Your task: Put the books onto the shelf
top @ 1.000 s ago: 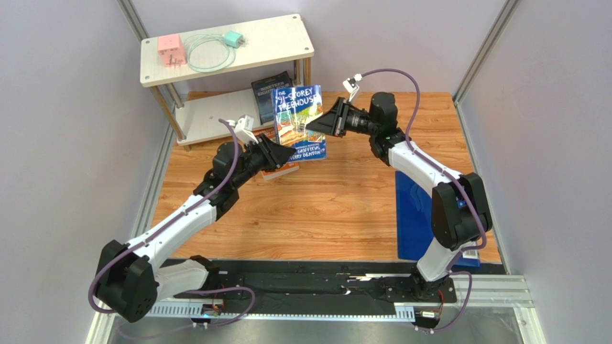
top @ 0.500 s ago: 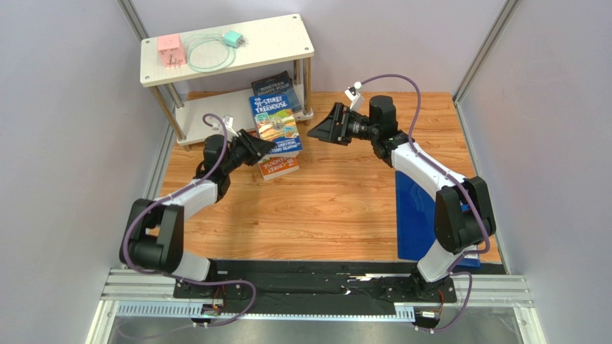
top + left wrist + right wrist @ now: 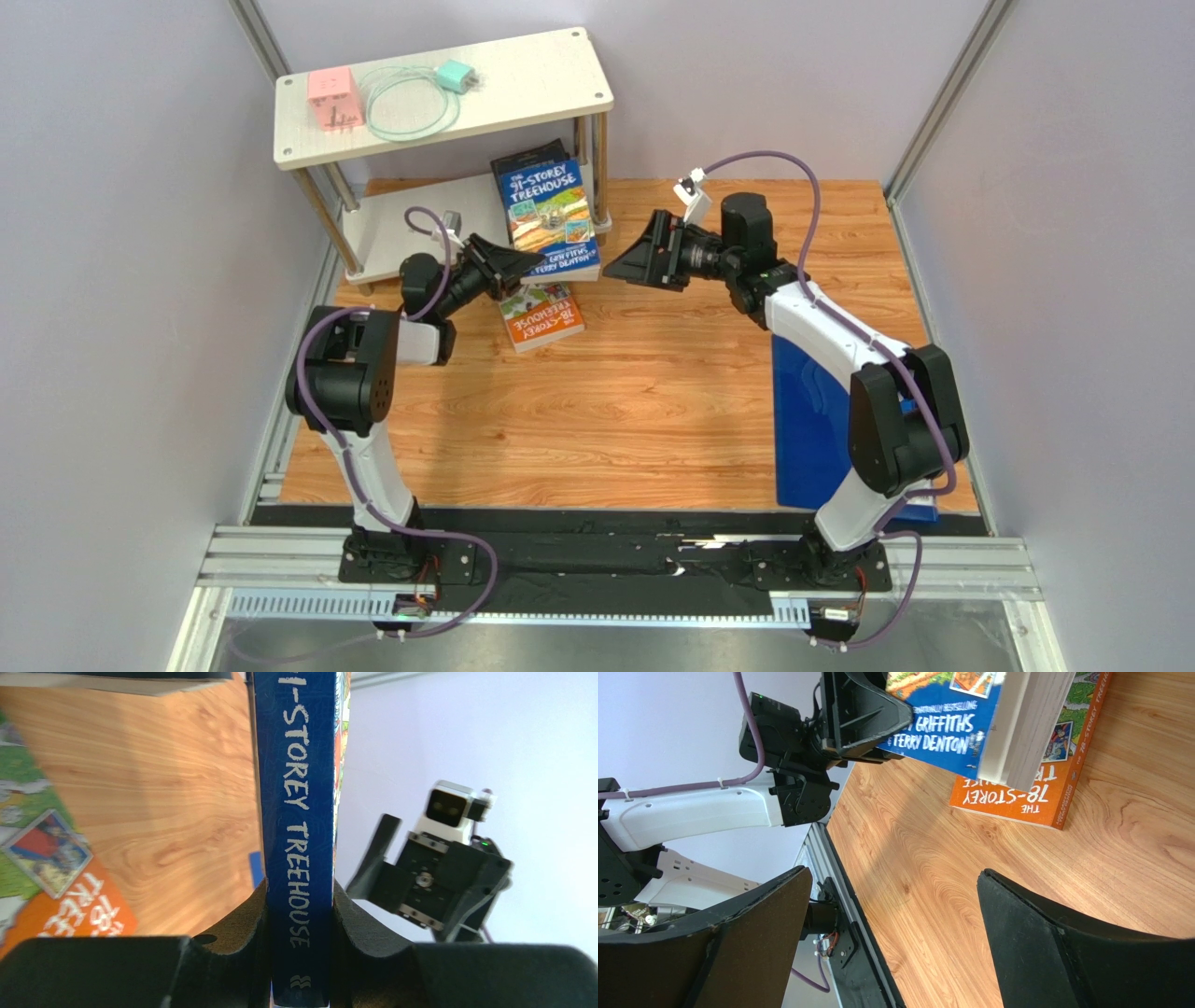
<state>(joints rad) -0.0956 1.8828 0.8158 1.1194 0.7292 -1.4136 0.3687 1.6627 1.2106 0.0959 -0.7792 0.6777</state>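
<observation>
My left gripper [image 3: 516, 266] is shut on the spine of the bright blue book [image 3: 553, 217]; the left wrist view has that spine [image 3: 298, 812] pinched between both pads. The book leans over a dark book [image 3: 535, 154] at the right end of the shelf's [image 3: 407, 224] lower board. An orange book [image 3: 543, 315] lies flat on the table just below, and its cover [image 3: 1032, 791] also appears in the right wrist view. My right gripper [image 3: 624, 266] hangs open and empty to the right of the blue book [image 3: 948, 714], apart from it.
On the shelf's top board sit a pink box [image 3: 333, 101] and a teal charger [image 3: 452, 76] with a coiled cable. A large plain blue sheet [image 3: 814, 420] lies at the table's right side. Grey walls and metal posts close in the back and sides.
My right gripper let go of the blue book, opened wide and drew back to the right. My left gripper carried the book back and left, lowering it over the shelf's lower board.
</observation>
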